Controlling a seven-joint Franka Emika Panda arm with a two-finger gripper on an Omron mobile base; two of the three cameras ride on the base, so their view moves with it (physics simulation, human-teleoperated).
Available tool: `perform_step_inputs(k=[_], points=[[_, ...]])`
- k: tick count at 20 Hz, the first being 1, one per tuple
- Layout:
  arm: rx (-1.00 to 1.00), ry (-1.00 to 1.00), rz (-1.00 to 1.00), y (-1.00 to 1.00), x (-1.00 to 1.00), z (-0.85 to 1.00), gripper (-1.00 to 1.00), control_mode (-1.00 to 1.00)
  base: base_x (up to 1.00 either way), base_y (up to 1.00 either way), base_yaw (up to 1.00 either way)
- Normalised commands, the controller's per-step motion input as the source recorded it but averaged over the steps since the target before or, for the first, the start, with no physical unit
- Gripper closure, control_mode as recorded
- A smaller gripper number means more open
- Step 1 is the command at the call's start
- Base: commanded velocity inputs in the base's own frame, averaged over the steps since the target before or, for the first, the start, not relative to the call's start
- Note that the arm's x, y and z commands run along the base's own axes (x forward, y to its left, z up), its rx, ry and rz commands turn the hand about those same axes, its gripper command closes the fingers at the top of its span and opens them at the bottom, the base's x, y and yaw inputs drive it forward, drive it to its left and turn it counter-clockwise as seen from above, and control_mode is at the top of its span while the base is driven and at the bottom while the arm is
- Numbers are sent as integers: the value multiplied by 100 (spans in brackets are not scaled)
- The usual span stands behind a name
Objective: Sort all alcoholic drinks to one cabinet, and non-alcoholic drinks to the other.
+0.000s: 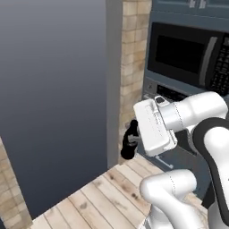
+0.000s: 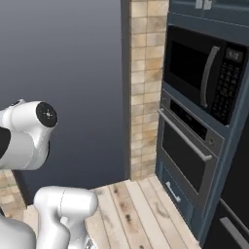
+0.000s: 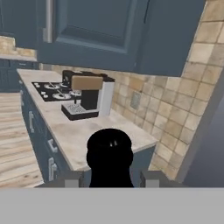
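A small black cola bottle (image 1: 128, 144), one of the non-alcoholic drinks, is held in the air by my gripper (image 1: 131, 139), whose jaws are shut on it. In the hand view the cola bottle (image 3: 109, 154) rises dark between the two fingertips (image 3: 72, 179), its top toward the camera. Beyond it hang blue wall cabinets (image 3: 94, 30), the near one with its door open, above a pale counter (image 3: 83, 133). No alcoholic drinks are in view.
A coffee machine (image 3: 89, 97) and a stovetop (image 3: 51, 90) stand on the counter, with drawers (image 3: 41, 140) below. To my right is a built-in microwave (image 2: 204, 73) above an oven (image 2: 187, 146), beside a brick column (image 2: 146, 87). The floor (image 1: 103, 192) is wooden planks.
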Motion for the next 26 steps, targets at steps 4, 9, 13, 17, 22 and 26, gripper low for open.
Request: perform_step_inputs(k=[4, 9, 13, 17, 22, 26], points=[[0, 0, 0, 0, 0, 0, 100, 100, -24, 41, 36], [0, 0, 0, 0, 0, 0, 100, 100, -24, 42, 37], [0, 0, 0, 0, 0, 0, 100, 100, -31, 43, 36], [0, 0, 0, 0, 0, 0, 100, 100, -53, 38, 32], [0, 0, 0, 0, 0, 0, 100, 100, -62, 52, 18], [0, 0, 0, 0, 0, 0, 100, 100, -46, 76, 11]])
